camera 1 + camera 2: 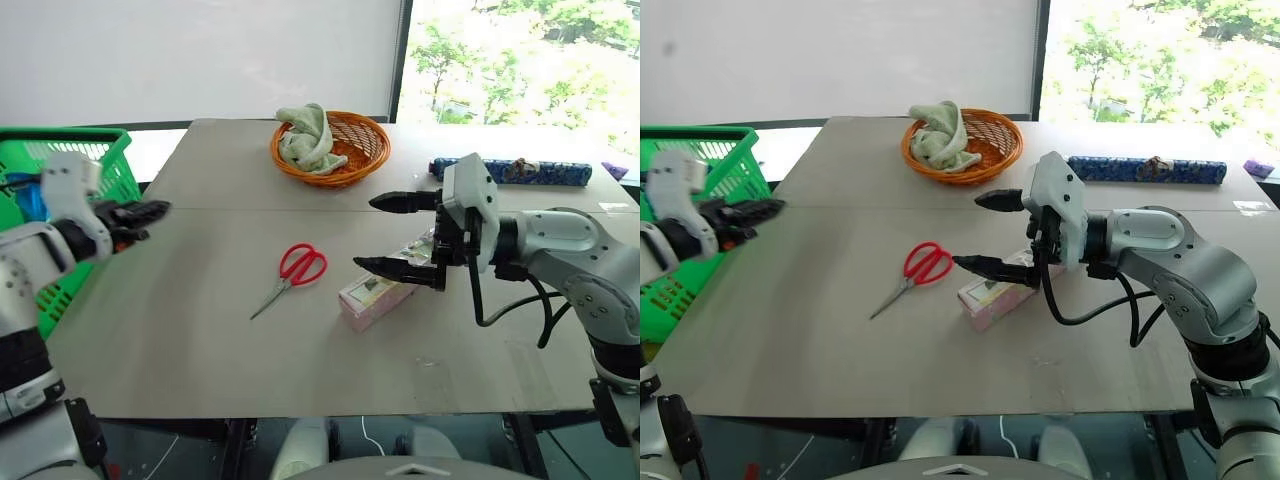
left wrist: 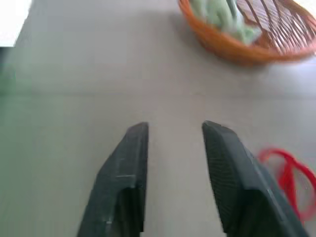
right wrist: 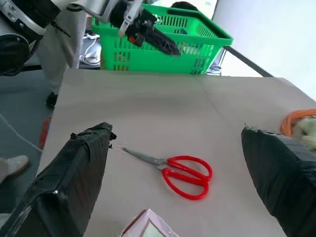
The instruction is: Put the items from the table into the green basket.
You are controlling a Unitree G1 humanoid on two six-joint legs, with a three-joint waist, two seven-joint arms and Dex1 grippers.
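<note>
The green basket (image 1: 85, 138) stands off the table's left edge. My left gripper (image 1: 150, 222) hangs beside it over the table's left margin, open and empty; the left wrist view shows a bare gap between its fingers (image 2: 126, 168). Red-handled scissors (image 1: 300, 267) lie mid-table, handles toward the far side. Just right of them lies the pink printed box (image 1: 372, 298). My right gripper (image 1: 368, 234) hovers above the box, open wide, pointing left, with nothing between its fingers. The right wrist view shows the scissors (image 3: 183, 176) and a corner of the box (image 3: 147, 223).
An orange wicker bowl (image 1: 352, 150) with a green cloth (image 1: 308, 138) sits at the table's far middle. A long blue patterned roll (image 1: 512, 172) lies at the far right. The grey table (image 1: 200, 340) has a seam across it.
</note>
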